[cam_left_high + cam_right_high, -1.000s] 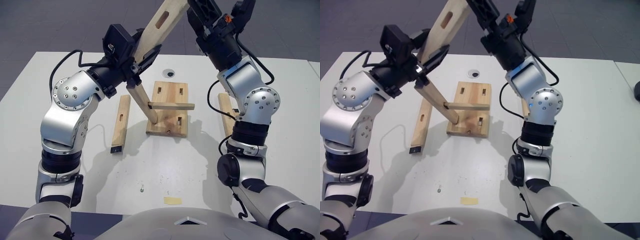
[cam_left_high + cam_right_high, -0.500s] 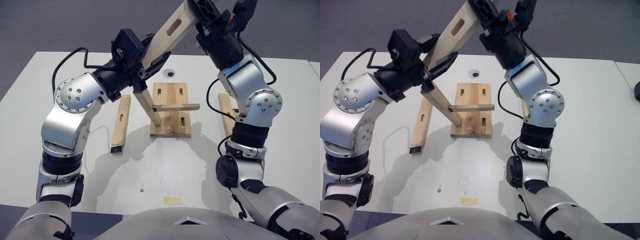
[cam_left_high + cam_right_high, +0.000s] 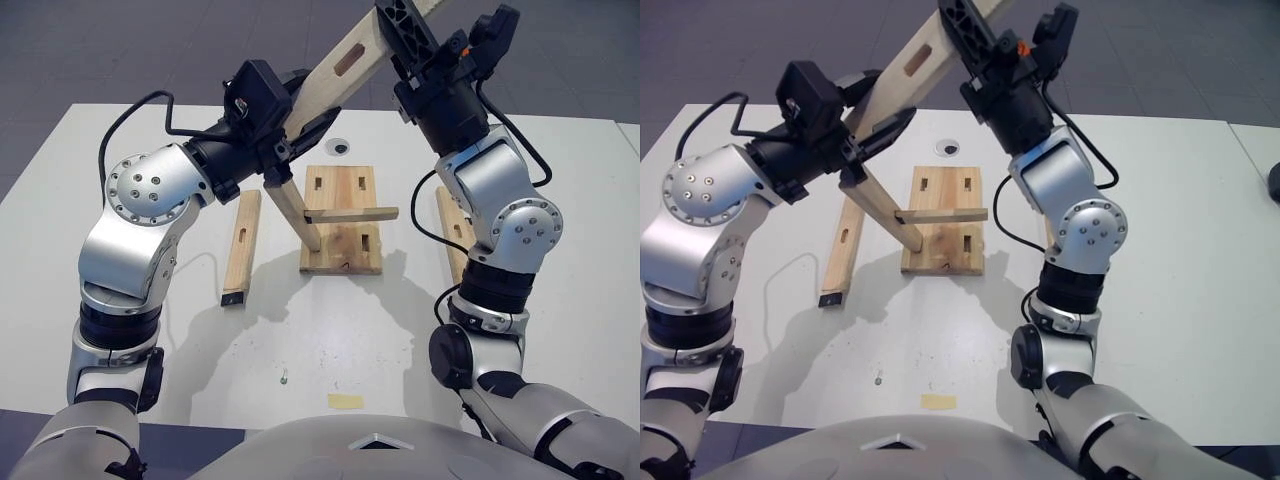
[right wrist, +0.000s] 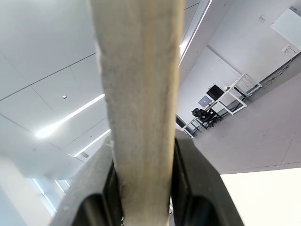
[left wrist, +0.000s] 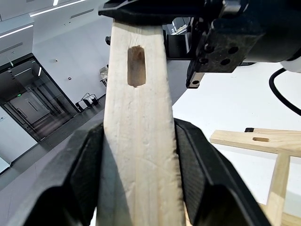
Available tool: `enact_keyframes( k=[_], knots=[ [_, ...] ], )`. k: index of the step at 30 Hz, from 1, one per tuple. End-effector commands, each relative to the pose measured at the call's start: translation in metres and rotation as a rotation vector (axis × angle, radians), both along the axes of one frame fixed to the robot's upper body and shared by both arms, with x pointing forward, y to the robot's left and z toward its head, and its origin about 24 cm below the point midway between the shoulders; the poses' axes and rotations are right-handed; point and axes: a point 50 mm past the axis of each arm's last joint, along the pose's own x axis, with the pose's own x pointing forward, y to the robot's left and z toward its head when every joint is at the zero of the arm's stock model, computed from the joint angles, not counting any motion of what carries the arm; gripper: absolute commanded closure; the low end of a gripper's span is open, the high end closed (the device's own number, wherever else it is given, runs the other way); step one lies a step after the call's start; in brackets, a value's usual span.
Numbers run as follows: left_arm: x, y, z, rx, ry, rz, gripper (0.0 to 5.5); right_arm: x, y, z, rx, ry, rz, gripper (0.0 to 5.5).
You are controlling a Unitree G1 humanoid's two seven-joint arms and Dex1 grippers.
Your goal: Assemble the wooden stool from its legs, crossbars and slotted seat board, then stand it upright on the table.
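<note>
**Raised leg** [image 3: 335,72]: a long wooden leg with one slot, held tilted in the air over the far part of the surface [image 3: 330,330].

**Left pincer** [image 3: 305,97]: closed on the lower part of the raised leg, one finger pressed to each side.

**Right pincer** [image 3: 412,15]: clamped on the upper end of the same leg.

**Seat board** [image 3: 345,182]: laid flat at mid-surface, slots facing up.

**Lower leg** [image 3: 298,210]: slanted from beneath the left pincer down to the seat board. Whether it touches the raised leg cannot be told.

**Crossbar** [image 3: 355,213]: projects sideways from the lower leg above the board.

**Left loose leg** [image 3: 241,245]: slotted, laid flat to the left of the board.

**Right loose leg** [image 3: 455,230]: laid flat to the right of the board, partly hidden by the right arm.

**Sundries:**
- A round grommet [image 3: 340,147] is set beyond the board.
- A tape scrap [image 3: 346,401] lies near the front edge.
</note>
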Motion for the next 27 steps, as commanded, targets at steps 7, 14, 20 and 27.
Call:
enact_keyframes(
  k=[7, 14, 20, 27],
  knots=[
    [-0.001, 0.030, 0.048, -0.265, -0.014, -0.005, 1.60, 0.018, -0.046, -0.008, 0.059, 0.070, -0.256, 4.49],
    [-0.003, 0.053, 0.026, -0.267, 0.269, -0.231, 0.33, 0.022, -0.121, -0.016, -0.024, 0.083, -0.515, 4.49],
    [0.000, 0.058, 0.020, -0.229, 0.486, -0.429, 0.10, 0.014, -0.127, -0.016, -0.108, 0.001, -0.425, 4.49],
    [-0.001, 0.052, -0.024, 0.138, 0.582, -0.479, 0.10, 0.013, -0.115, -0.024, -0.133, 0.008, -0.359, 4.49]
  ],
)
